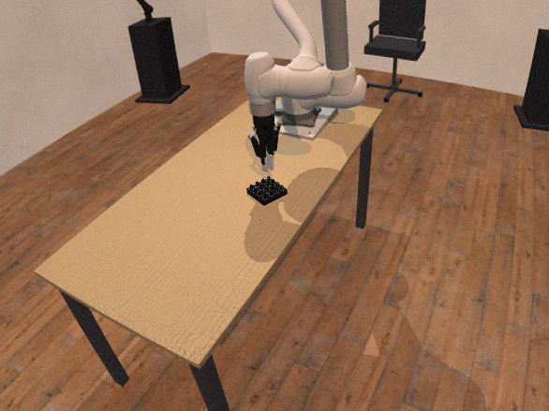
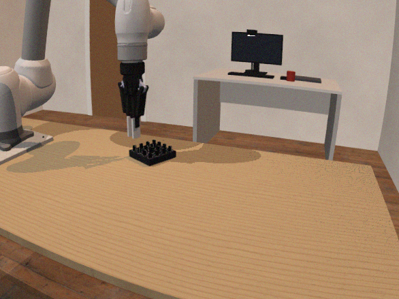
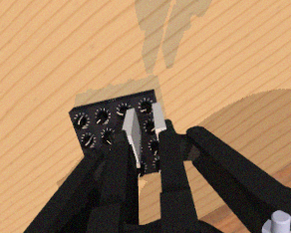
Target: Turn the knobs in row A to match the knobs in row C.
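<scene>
The black knob box (image 1: 267, 190) stands on its feet on the wooden table, right of the table's middle line; it also shows in the exterior view (image 2: 152, 152). My gripper (image 2: 133, 135) points straight down and hovers just above the box's left rear corner, clear of the knobs. In the wrist view the two white fingertips stand a narrow gap apart with nothing between them, over the knobs of the box (image 3: 119, 129). White lines show on several knobs, but the marks and names are too small to read. My fingers hide part of the box.
The arm's base plate (image 1: 304, 123) is bolted at the table's far end. The table's right edge (image 1: 300, 233) lies close to the box. A black chair (image 1: 395, 41), black pedestals and a white desk with a monitor (image 2: 257, 48) stand off the table.
</scene>
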Tool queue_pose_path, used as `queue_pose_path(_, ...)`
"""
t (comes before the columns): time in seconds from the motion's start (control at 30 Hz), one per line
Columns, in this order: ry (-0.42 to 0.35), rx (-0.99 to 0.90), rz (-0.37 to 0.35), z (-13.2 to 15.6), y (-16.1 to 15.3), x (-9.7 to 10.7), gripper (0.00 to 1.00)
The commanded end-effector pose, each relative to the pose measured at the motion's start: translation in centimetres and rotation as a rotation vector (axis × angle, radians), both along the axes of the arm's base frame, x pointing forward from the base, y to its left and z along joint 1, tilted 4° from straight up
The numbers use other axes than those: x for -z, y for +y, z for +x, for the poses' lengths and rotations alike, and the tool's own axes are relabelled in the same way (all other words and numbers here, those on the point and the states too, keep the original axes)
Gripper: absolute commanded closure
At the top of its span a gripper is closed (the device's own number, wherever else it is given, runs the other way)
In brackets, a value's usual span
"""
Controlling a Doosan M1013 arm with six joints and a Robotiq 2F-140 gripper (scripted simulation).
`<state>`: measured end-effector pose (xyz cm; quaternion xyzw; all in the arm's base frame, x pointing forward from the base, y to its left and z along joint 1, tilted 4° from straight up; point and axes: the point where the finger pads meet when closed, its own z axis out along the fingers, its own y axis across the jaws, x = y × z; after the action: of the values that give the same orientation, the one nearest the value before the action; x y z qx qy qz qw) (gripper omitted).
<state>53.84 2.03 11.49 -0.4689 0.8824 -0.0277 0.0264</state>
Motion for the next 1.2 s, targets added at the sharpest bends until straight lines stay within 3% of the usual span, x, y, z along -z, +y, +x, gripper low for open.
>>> queue_pose_path(0.0, -0.001, 0.036, 0.002, 0.00, 0.00, -0.03, 0.88)
queue_pose_path(0.53, -0.014, 0.591, 0.043, -0.02, 0.01, -0.42, 0.88)
queue_pose_path(0.6, -0.014, 0.591, 0.043, -0.02, 0.01, -0.42, 0.88)
queue_pose_path(1.1, -0.028, 1.176, 0.086, -0.05, 0.01, -0.82, 0.88)
queue_pose_path(1.17, -0.028, 1.176, 0.086, -0.05, 0.01, -0.82, 0.88)
